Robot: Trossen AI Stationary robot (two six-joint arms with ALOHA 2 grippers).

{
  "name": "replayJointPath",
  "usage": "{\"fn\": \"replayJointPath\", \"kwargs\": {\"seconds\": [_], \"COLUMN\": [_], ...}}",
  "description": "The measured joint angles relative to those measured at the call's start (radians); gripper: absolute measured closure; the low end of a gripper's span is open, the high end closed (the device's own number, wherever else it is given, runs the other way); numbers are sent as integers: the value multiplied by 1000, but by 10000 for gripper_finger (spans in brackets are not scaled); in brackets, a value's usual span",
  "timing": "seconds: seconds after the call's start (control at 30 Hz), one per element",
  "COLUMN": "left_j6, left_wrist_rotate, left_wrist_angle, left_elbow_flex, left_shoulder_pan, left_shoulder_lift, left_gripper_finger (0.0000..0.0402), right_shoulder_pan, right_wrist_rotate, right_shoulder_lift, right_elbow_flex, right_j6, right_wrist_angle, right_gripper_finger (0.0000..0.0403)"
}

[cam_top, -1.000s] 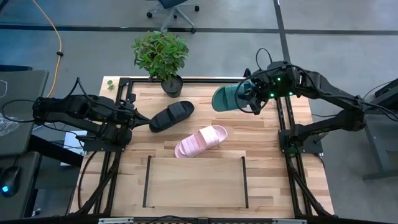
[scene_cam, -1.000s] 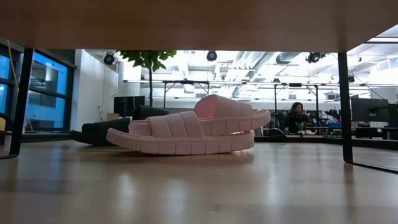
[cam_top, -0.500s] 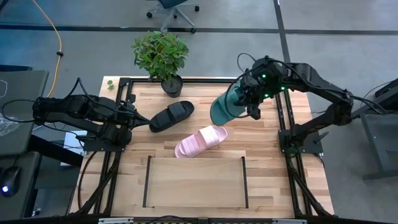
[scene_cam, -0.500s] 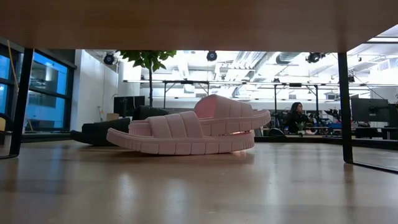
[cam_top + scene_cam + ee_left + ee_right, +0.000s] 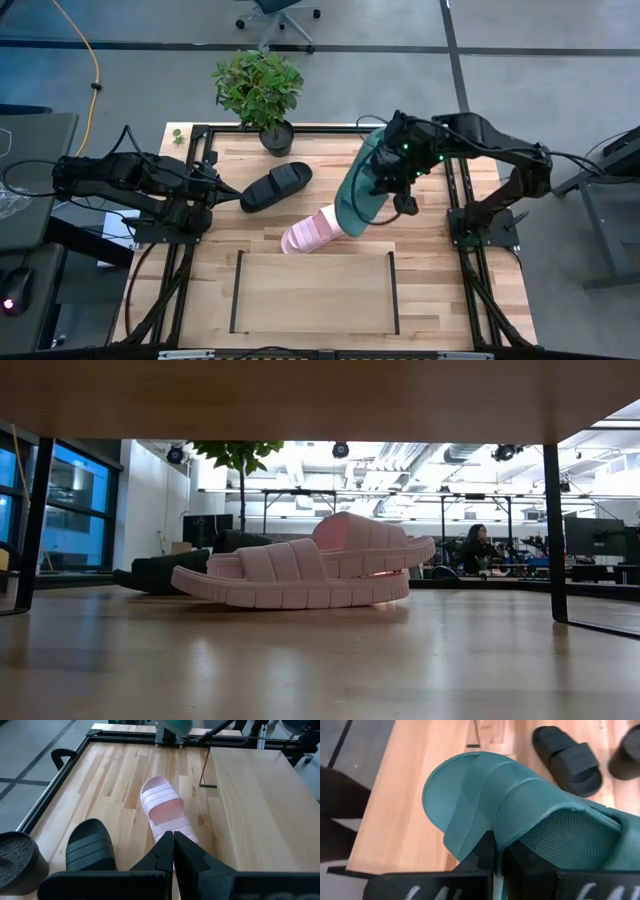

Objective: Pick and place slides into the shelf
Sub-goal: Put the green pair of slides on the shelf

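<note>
From above, the right arm bends in over the back right part of the table (image 5: 440, 290). The right gripper (image 5: 392, 185) pinches the green slide (image 5: 358, 192) and holds it up in the air, tipped on its side, high above the pink slides (image 5: 312, 232). The two pink slides lie near the middle of the table, one propped on the other. The black slide (image 5: 275, 186) lies nearer the back edge, close to the plant pot (image 5: 276, 137). The shelf (image 5: 315, 292) lies flat by the front edge with nothing on it. The left arm is held up at the left edge, and the left gripper (image 5: 222, 195) hangs high beside the black slide.

From table height, one pink slide (image 5: 300, 572) rests tilted on the other. The black slide (image 5: 165, 572) peeks out behind them.

From the left wrist, the left fingers (image 5: 167, 851) are pressed together and hold nothing.

From the right wrist, the right fingers (image 5: 487, 854) are squeezed on the edge of the green slide (image 5: 520, 820).
</note>
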Motion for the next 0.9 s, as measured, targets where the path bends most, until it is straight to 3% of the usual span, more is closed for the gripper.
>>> {"fn": "replayJointPath", "kwargs": {"seconds": [0.5,0.9], "left_j6": [-1,-3], "left_wrist_rotate": [0,0], "left_wrist_angle": [1,0], "left_elbow_flex": [0,0], "left_shoulder_pan": [0,0], "left_shoulder_lift": [0,0], "left_gripper_finger": [401,401], "right_shoulder_pan": [226,335], "right_wrist_rotate": [-2,28], "right_shoulder_lift": [50,82], "right_elbow_flex": [0,0], "right_j6": [39,31], "right_wrist_angle": [-12,-12], "right_gripper_finger": [403,403]}}
